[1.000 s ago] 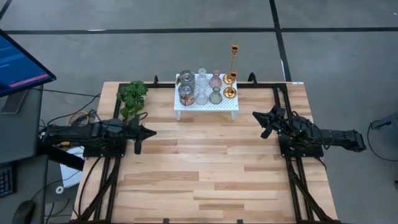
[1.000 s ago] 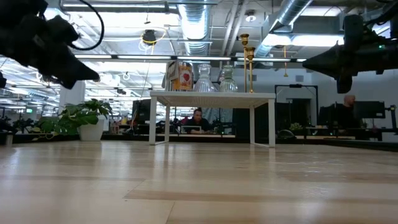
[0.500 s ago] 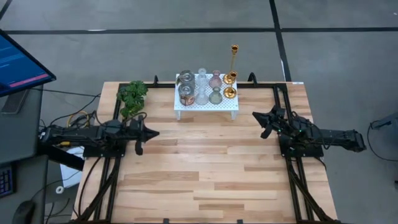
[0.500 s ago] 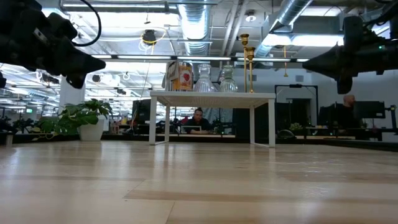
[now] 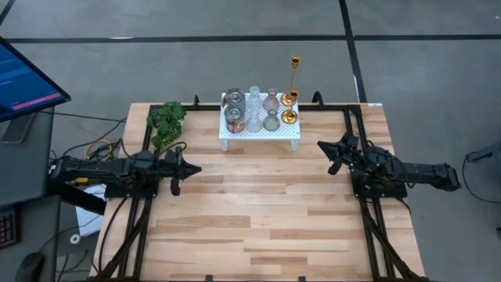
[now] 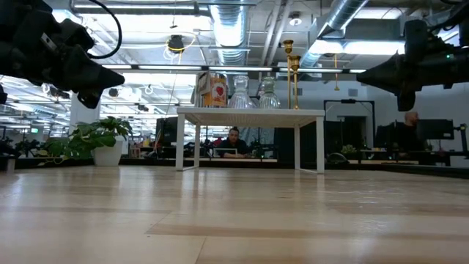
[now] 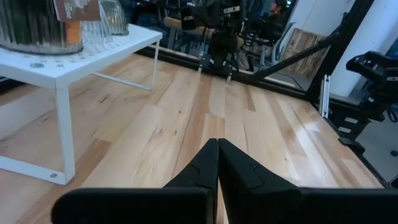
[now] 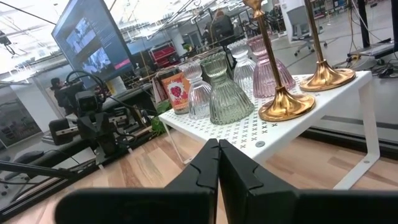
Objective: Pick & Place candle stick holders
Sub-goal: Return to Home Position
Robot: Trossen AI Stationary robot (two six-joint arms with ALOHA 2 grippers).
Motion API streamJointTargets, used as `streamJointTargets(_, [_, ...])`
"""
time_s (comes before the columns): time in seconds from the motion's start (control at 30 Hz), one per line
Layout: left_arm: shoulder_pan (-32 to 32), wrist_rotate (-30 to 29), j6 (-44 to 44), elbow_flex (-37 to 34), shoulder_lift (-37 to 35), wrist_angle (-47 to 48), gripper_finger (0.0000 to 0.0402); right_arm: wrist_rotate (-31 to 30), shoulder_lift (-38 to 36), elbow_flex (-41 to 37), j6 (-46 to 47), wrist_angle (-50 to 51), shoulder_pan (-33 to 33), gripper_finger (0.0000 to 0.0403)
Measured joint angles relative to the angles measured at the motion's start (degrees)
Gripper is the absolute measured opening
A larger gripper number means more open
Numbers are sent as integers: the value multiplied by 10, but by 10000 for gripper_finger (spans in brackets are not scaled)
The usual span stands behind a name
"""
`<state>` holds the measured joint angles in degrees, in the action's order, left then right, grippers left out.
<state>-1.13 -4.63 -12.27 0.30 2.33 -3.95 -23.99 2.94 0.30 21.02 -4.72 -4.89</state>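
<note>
Two gold candle stick holders with thin stems and round bases (image 5: 290, 117) (image 5: 290, 98) stand on the right end of a white perforated shelf (image 5: 258, 135) at the table's far middle. They also show in the right wrist view (image 8: 285, 102) (image 8: 324, 76) and the low view (image 6: 288, 70). My left gripper (image 5: 196, 167) hovers shut and empty above the table's left half, pointing right. My right gripper (image 5: 322, 146) hovers shut and empty to the right of the shelf, pointing at its near right corner.
On the shelf, left of the holders, stand two glass jars (image 5: 234, 117) and several small glass vases (image 5: 271, 120). A potted plant (image 5: 167, 121) stands at the far left. The bare wood table (image 5: 258, 211) spreads between the arms and the near edge.
My left gripper has gone a little toward the table's right edge and tipped its fingertips up from slanting downward to nearly level, and is still moving slowly. It has stayed shut.
</note>
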Motion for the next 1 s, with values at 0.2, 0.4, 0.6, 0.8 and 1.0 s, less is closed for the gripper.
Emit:
streamJointTargets(0.2, [0, 0, 0, 0, 23, 0, 10, 0, 0, 0, 0, 0, 0, 0])
streamJointTargets(0.4, [0, 0, 0, 0, 49, -1, 12, 0, 0, 0, 0, 0, 0, 0])
streamJointTargets(0.6, [0, 0, 0, 0, 73, -1, 12, 0, 0, 0, 0, 0, 0, 0])
streamJointTargets(0.8, [0, 0, 0, 0, 8, 1, 12, 0, 0, 0, 0, 0, 0, 0])
streamJointTargets(1.0, [0, 0, 0, 2, -24, -42, 12, 0, 0, 0, 0, 1, 0, 0])
